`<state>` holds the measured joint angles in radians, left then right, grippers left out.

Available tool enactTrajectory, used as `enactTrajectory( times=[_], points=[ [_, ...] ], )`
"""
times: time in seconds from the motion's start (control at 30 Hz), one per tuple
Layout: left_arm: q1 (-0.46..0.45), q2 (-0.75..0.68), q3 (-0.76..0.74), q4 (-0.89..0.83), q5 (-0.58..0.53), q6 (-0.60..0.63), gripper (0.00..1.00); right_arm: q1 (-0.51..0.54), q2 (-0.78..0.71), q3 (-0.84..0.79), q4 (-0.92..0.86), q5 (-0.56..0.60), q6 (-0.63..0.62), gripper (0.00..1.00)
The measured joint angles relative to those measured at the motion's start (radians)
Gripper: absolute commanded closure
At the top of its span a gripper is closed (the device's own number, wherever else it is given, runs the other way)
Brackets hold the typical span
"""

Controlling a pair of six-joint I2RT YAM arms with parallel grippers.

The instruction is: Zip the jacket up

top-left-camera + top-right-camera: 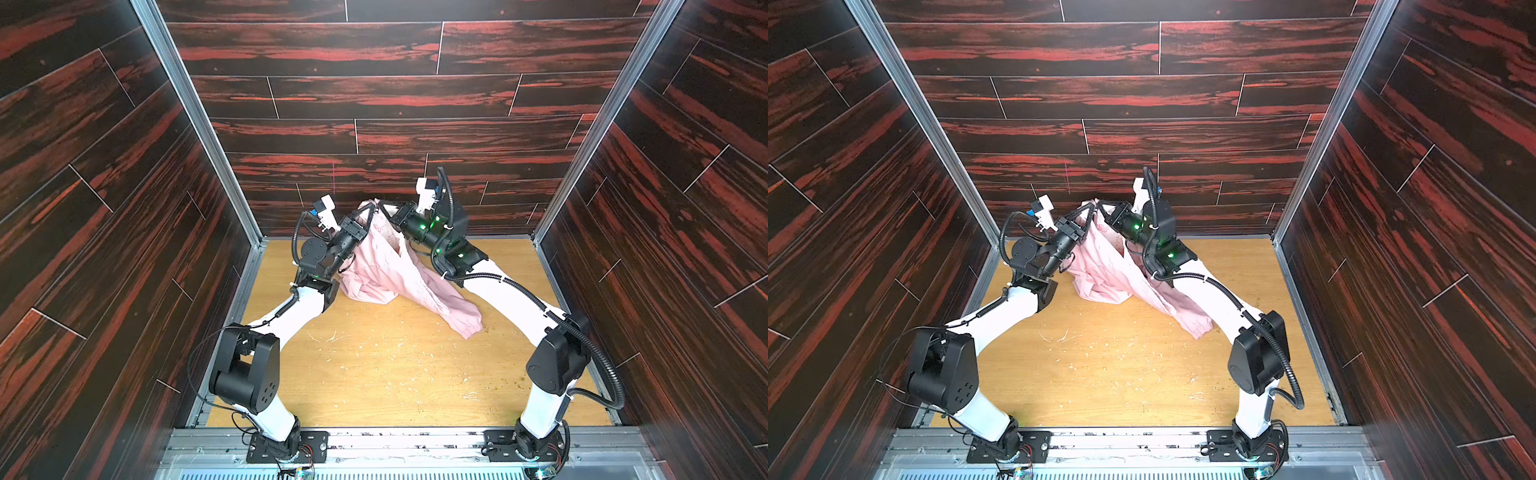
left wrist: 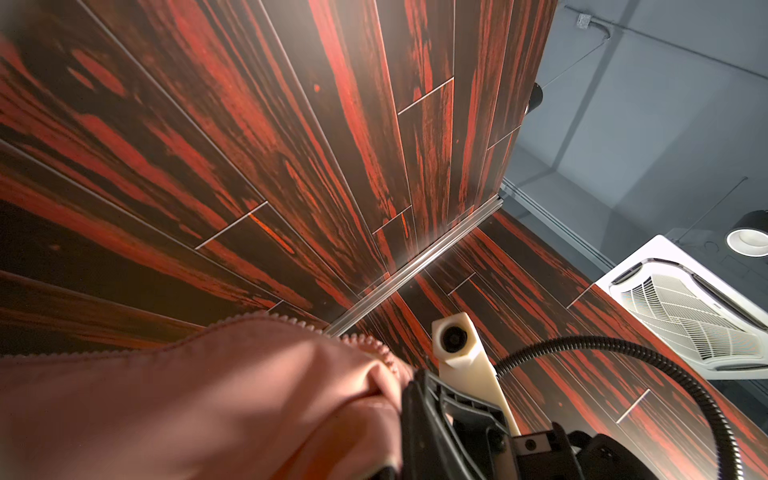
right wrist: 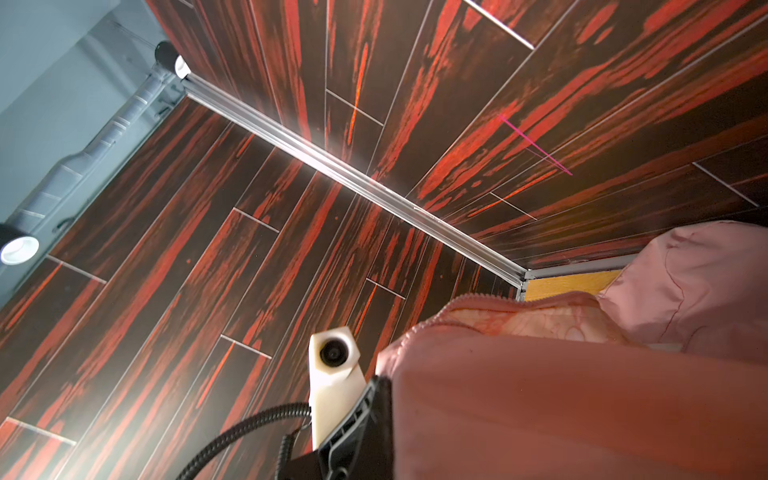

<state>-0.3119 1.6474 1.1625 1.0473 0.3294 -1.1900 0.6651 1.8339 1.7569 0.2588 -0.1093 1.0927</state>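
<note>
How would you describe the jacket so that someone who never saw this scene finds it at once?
Find the light wooden table inside dark red-streaked walls. Near its far edge the left gripper and right gripper hold up the jacket. It is the only soft, pale pink thing, one cuffed sleeve trailing on the wood.

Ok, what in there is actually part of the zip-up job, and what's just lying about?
Job: jacket, held up by the left gripper and right gripper; its unzipped zipper teeth.
Lying about: pale crumbs scattered on the table.
</note>
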Motion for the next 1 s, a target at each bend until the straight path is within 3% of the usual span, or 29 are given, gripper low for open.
enactTrajectory(
  times=[0.47,1.0],
  points=[
    [-0.016,0.006,0.018,0.006,-0.134,0.074,1.00,0.016,0.078,0.163,-0.116,0.044,0.034,1.00],
    [-0.002,0.032,0.059,-0.014,-0.098,0.095,1.00,0.007,0.101,0.207,-0.148,0.022,0.026,1.00]
  ],
)
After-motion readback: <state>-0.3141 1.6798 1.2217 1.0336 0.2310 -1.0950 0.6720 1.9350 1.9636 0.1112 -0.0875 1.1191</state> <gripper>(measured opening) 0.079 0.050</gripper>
